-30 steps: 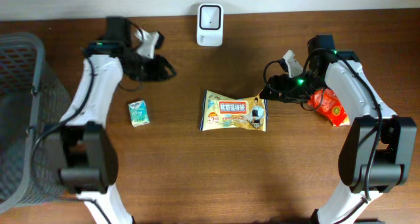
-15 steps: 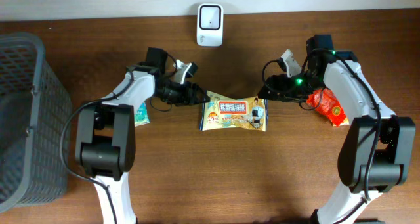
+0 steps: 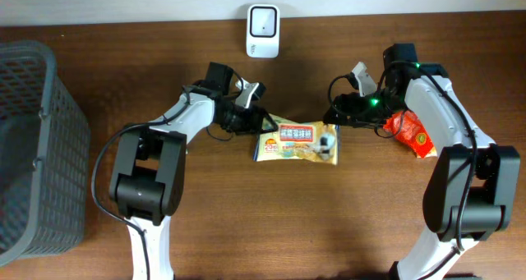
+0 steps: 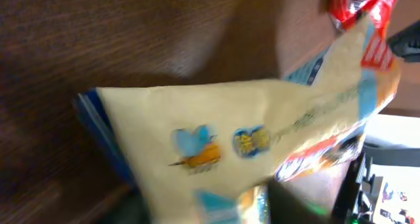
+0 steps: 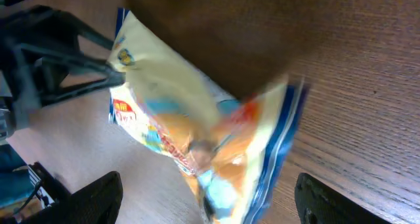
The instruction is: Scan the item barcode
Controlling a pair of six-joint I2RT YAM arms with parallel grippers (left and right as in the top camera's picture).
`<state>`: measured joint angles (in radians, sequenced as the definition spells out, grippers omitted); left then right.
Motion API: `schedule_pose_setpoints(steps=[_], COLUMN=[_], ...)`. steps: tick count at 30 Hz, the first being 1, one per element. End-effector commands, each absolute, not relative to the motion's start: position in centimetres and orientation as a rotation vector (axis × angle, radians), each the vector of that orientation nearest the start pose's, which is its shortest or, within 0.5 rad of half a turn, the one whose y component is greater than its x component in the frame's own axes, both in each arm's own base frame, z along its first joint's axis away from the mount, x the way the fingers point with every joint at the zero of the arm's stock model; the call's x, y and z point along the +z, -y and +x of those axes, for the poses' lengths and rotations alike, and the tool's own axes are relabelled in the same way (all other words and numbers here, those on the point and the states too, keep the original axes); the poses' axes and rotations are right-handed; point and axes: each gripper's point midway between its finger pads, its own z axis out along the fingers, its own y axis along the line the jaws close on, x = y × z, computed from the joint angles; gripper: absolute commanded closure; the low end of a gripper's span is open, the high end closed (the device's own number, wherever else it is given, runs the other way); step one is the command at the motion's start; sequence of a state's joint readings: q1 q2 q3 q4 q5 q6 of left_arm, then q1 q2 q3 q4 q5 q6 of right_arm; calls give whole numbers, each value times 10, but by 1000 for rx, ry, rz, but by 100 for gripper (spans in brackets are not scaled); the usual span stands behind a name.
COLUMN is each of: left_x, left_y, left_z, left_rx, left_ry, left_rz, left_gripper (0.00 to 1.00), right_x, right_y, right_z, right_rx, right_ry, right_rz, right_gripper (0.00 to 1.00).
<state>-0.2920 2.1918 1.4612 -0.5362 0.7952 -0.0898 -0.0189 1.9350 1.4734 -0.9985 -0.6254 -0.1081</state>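
Okay, I see left gripper [image 3: 261, 121] at snack bag [image 3: 297, 142] left corner, can't tell if clamped; right gripper [image 3: 331, 118] jaws wide apart at right end.

A robotics lab dressed up as a shop checkout: a wooden tabletop [image 3: 246, 231] carries a white barcode scanner [image 3: 263, 20] at 12 o'clock, a grey mesh basket [image 3: 33, 149] at 9 o'clock, and packaged snacks (a yellow snack packet [image 3: 297, 142] at centre, a red packet [image 3: 415, 136] at 3 o'clock), flanked by two white robot arms [image 3: 448, 99].
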Motion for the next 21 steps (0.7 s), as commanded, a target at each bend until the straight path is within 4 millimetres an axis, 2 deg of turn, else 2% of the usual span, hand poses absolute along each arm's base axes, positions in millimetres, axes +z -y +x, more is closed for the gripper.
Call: schedule_pose_setpoints(steps=[1,6,9,12,16,18,19,21], left_x=[10,16,28,59,104,134,144,155], left_y=[253,257,249,222,188,178,178,177], left_z=[394,399,409,427,441,441,439,434], left_rx=[-1189,-1219,-1215,-1136,-902,-796,-799,-804], left_ry=[-2762,-2715,-2676,-2620,-2557,-2511,-2492,-2488], left_rz=[447,466,449,391,384,395,401,388], left_gripper=[100,100,100,100,100,100,100,100], right_x=[86,86,86,86,86,86,87,87], right_y=[-95,-95,-95,-95,-95,-95,-97,-104], right_z=[381,380,378,378,381,383,384,384], right_rx=[906,909,911,909,906,903,902,907], right_ry=[-2871,-2878,-2883,-2880,-2869,-2858,-2855,-2849], right_rz=[-195,-193,-195,-201,-205,-212,-221,-245], right_gripper=[17,17,17,17,17,17,17,17])
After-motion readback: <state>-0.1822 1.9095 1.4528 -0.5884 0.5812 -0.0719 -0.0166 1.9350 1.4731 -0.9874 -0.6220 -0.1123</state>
